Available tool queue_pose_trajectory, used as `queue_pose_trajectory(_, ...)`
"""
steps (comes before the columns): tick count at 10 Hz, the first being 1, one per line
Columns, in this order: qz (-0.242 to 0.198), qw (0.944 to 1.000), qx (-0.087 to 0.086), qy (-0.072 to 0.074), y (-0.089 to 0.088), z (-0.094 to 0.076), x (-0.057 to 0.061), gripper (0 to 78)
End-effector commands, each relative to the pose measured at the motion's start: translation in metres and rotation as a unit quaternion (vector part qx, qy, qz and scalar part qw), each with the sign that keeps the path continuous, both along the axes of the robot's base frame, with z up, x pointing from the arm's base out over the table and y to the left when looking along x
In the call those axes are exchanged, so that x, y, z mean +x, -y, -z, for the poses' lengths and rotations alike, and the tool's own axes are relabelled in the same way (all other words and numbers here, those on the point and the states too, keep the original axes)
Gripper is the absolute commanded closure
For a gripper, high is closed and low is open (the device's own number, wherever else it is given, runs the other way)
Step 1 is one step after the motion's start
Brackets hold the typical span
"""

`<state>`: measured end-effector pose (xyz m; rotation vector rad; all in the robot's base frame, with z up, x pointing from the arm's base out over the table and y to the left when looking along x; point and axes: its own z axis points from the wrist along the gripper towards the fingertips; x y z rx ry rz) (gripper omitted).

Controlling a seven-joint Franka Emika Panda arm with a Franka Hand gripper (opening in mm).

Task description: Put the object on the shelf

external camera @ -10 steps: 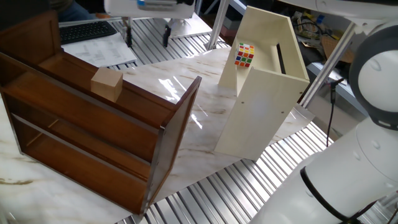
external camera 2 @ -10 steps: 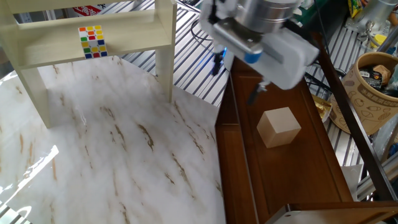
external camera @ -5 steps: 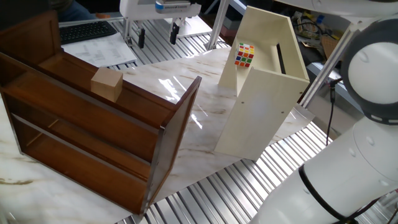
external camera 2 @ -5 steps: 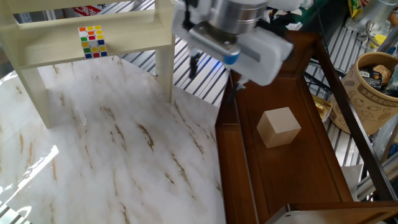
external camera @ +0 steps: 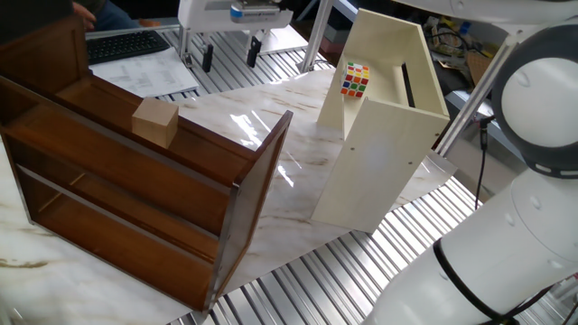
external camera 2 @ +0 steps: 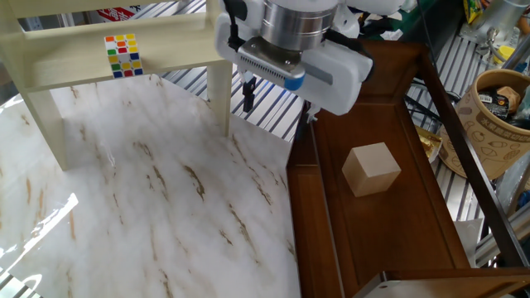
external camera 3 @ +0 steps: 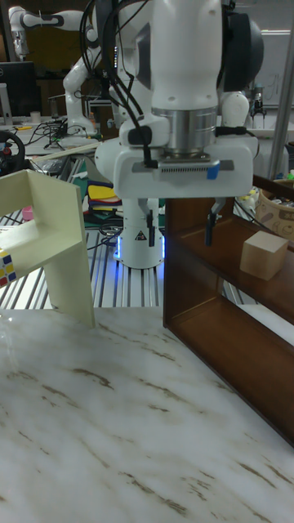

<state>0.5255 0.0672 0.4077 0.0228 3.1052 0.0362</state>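
Note:
The object, a plain tan wooden block (external camera: 155,122) (external camera 2: 372,168) (external camera 3: 263,254), rests on a board of the dark reddish-brown shelf (external camera: 135,185) (external camera 2: 389,240) (external camera 3: 220,327). My gripper (external camera: 229,52) (external camera 2: 277,103) (external camera 3: 180,225) hangs open and holds nothing. It is above the far edge of the marble table, beside the shelf's side panel and well apart from the block. In the tall fixed view both dark fingertips (external camera 3: 210,227) point straight down, the left one just left of the shelf's end, the right one overlapping the shelf.
A tall cream-white cabinet (external camera: 379,135) (external camera 2: 124,50) (external camera 3: 49,237) holds a Rubik's cube (external camera: 355,79) (external camera 2: 122,55). The marble tabletop (external camera 2: 149,199) spreads between cabinet and shelf. A keyboard and papers (external camera: 126,45) lie behind the shelf. A patterned pot (external camera 2: 497,108) stands beyond it.
The gripper has drifted sideways away from the block and the shelf, toward the cabinet side. It stays open. The block has not moved.

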Motion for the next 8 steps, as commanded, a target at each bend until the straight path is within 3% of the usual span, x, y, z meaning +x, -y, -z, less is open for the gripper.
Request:
queue_pose_trajectory(1, -0.013, 0.9998, 0.011, 0.006, 0.0003, -0.0009, 0.0006, 0.2)
queue_pose_trajectory(8, -0.015, 0.9997, 0.017, 0.006, 0.0014, -0.002, 0.0024, 0.2)
